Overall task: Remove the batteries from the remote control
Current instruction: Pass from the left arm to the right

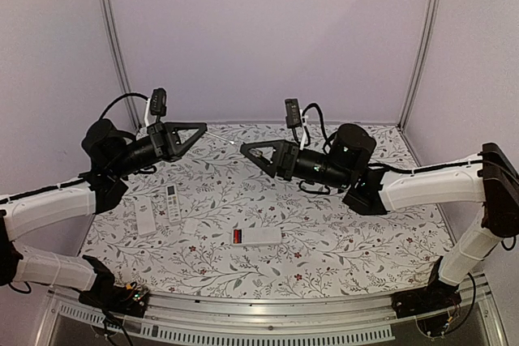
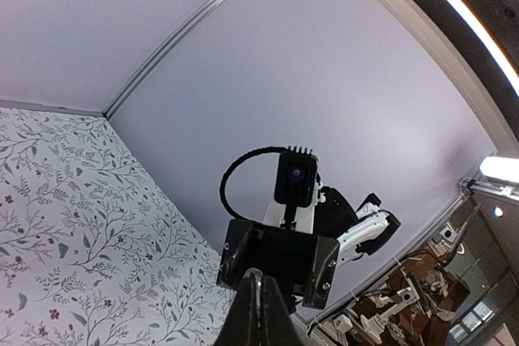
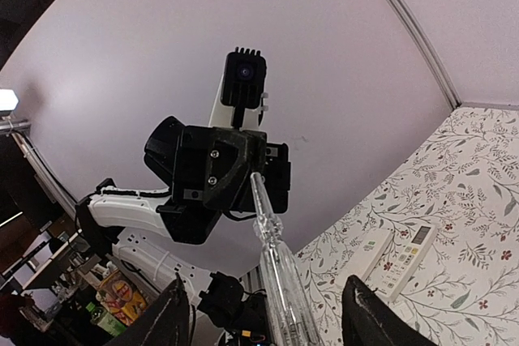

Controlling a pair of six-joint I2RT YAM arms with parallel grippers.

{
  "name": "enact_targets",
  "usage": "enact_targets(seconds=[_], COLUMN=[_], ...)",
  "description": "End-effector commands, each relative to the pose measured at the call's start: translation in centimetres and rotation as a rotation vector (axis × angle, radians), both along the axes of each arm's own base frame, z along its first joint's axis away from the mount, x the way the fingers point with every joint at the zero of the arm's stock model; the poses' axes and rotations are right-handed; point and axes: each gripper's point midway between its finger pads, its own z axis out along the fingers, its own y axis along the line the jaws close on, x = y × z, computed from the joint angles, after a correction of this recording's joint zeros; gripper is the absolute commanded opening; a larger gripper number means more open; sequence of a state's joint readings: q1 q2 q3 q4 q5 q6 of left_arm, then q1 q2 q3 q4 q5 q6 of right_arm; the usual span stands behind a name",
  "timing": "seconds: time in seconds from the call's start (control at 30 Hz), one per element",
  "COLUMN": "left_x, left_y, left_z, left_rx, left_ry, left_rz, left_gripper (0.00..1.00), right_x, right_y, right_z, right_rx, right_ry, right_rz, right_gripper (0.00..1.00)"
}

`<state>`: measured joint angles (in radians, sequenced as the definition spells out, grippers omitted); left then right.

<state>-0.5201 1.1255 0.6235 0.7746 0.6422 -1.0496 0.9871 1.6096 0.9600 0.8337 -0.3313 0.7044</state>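
Observation:
A white remote control (image 1: 259,237) lies on the floral table near the front middle. A small red and dark patch at its left end looks like the batteries (image 1: 237,237). My left gripper (image 1: 203,127) (image 2: 258,275) is held high over the table, shut on the thin end of a clear stick-like tool (image 3: 272,241) (image 1: 223,137). My right gripper (image 1: 243,150) (image 3: 265,281) faces it with its fingers (image 3: 174,313) wide apart. The tool's thick handle runs between them and touches neither.
Two more white remotes (image 1: 146,218) (image 1: 173,202) lie side by side at the table's left, and the right wrist view shows them too (image 3: 409,255). Pale walls with metal corner posts (image 1: 113,38) close in the table. Both arms are raised above it.

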Motion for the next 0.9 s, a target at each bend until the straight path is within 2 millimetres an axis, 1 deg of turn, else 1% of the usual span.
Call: enact_targets(seconds=[0.0, 0.07, 0.17, 0.43, 0.67, 0.87], left_x=[-0.2, -0.2, -0.2, -0.2, -0.2, -0.3], left_y=[-0.5, -0.7, -0.8, -1.0, -1.1, -1.1], left_z=[1.1, 1.0, 0.9, 0.6, 0.1, -0.6], left_rx=[-0.016, -0.014, -0.012, -0.009, -0.001, 0.017], left_ry=[-0.036, -0.035, -0.035, -0.031, -0.026, -0.025], left_rz=[-0.022, -0.025, -0.031, -0.034, -0.036, -0.036], left_gripper=[0.0, 0.0, 0.0, 0.0, 0.0, 0.0], right_x=[-0.2, -0.4, -0.4, -0.4, -0.3, 0.1], right_y=[0.8, 1.0, 1.2, 1.2, 1.0, 0.1], right_z=[0.4, 0.5, 0.2, 0.2, -0.2, -0.6], right_rx=[-0.002, -0.006, -0.017, -0.018, -0.022, -0.029], right_ry=[-0.011, -0.014, -0.013, -0.012, 0.001, 0.017], right_rz=[0.043, 0.057, 0.059, 0.06, 0.044, -0.006], right_gripper=[0.56, 0.51, 0.48, 0.35, 0.19, 0.03])
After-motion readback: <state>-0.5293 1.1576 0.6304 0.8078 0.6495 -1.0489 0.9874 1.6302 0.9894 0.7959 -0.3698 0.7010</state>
